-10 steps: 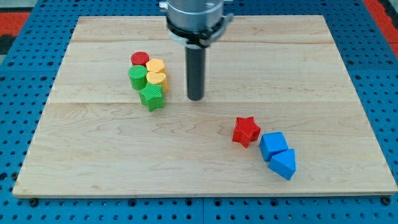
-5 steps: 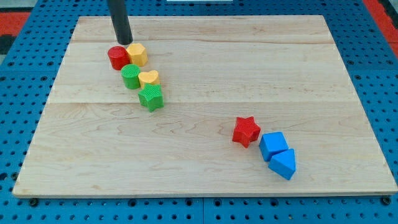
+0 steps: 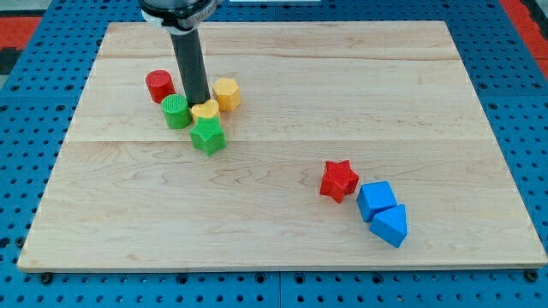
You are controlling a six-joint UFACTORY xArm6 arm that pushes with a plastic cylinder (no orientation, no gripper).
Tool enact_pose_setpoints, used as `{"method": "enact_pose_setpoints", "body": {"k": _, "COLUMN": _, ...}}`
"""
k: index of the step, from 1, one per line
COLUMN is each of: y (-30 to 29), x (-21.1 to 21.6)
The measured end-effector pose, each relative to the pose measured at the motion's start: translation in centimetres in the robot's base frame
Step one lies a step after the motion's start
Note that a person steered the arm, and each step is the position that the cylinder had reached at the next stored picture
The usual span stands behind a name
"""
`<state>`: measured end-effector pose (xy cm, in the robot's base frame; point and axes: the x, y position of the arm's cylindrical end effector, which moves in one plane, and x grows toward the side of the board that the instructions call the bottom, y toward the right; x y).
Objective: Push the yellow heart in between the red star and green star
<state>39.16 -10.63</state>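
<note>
The yellow heart point(image 3: 205, 110) lies in the board's upper left, touching the green star point(image 3: 208, 135) just below it. My tip point(image 3: 197, 101) stands right at the heart's top edge, between the green cylinder point(image 3: 176, 111) and the yellow hexagon point(image 3: 226, 92). The red star point(image 3: 339, 180) lies far off toward the view's lower right, with a wide gap between it and the green star.
A red cylinder point(image 3: 159, 85) sits to the left of my rod. A blue cube point(image 3: 376, 199) and a blue triangular block point(image 3: 390, 225) lie right of the red star. The wooden board point(image 3: 274, 239) lies on a blue pegboard.
My tip moved from above the red cylinder down and right to the heart's top edge. The yellow hexagon shifted right, away from the red cylinder.
</note>
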Motion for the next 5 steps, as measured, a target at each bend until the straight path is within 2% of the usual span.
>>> {"method": "enact_pose_setpoints", "body": {"k": 2, "y": 4.2, "x": 6.5}}
{"method": "enact_pose_setpoints", "body": {"k": 3, "y": 8.1, "x": 7.2}}
{"method": "enact_pose_setpoints", "body": {"k": 4, "y": 10.1, "x": 9.7}}
{"method": "enact_pose_setpoints", "body": {"k": 5, "y": 4.0, "x": 5.5}}
